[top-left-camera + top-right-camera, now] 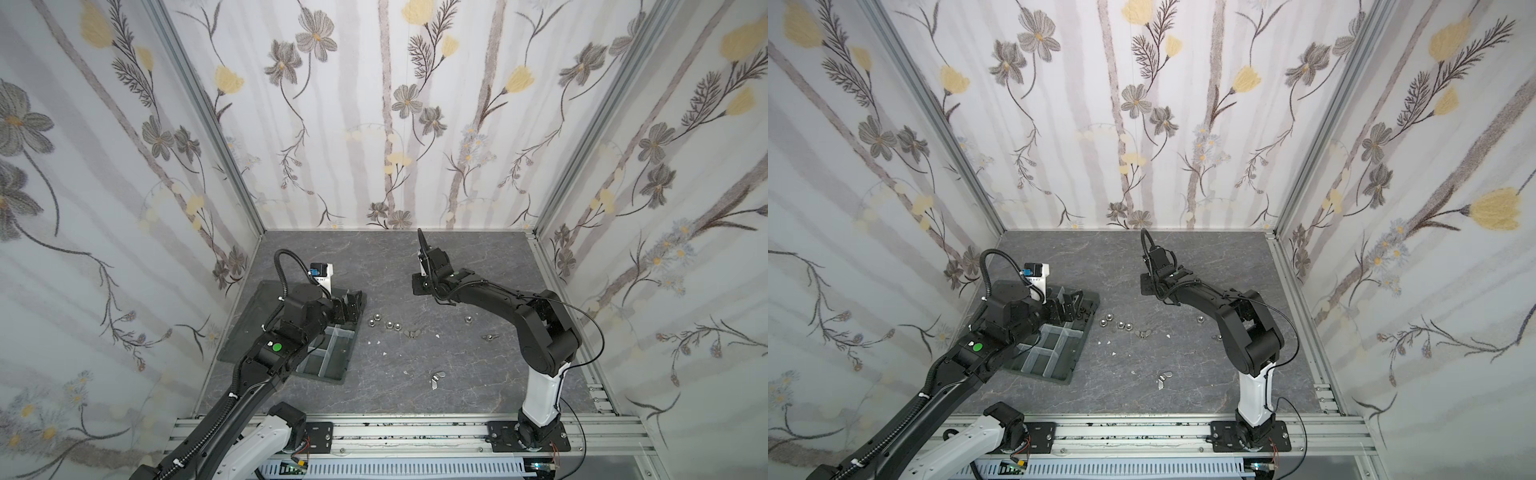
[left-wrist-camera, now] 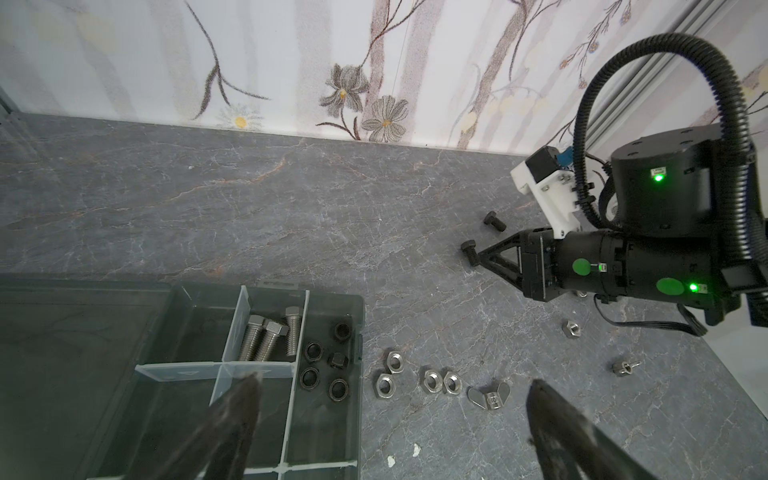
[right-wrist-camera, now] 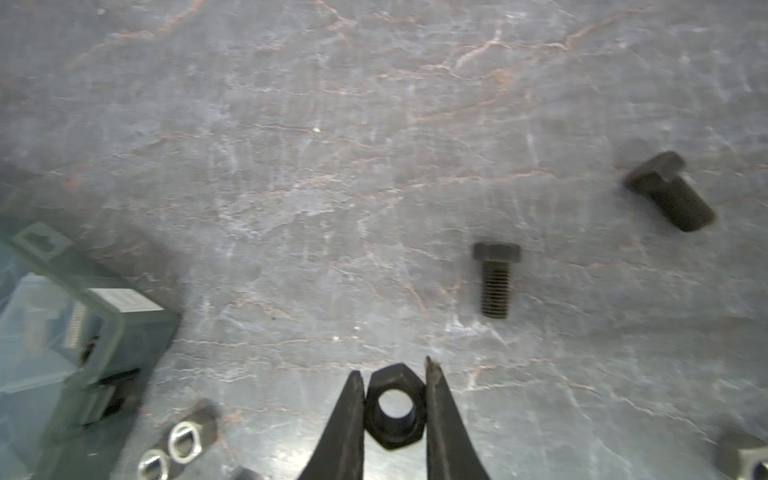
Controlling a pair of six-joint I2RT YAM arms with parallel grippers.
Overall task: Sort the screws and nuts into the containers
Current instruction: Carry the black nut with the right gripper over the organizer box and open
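Black metal hex nut is sitting pinched in your right hand; you're wanting it level going into the grey tray's black-nut compartment.

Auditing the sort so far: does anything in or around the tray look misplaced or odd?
Nothing looks mis-sorted: three silver screws share one compartment, and the black nuts lie in the next. The one oddity is a few small white flecks on the table near the tray; they are neither screws nor nuts, apparently stray debris.
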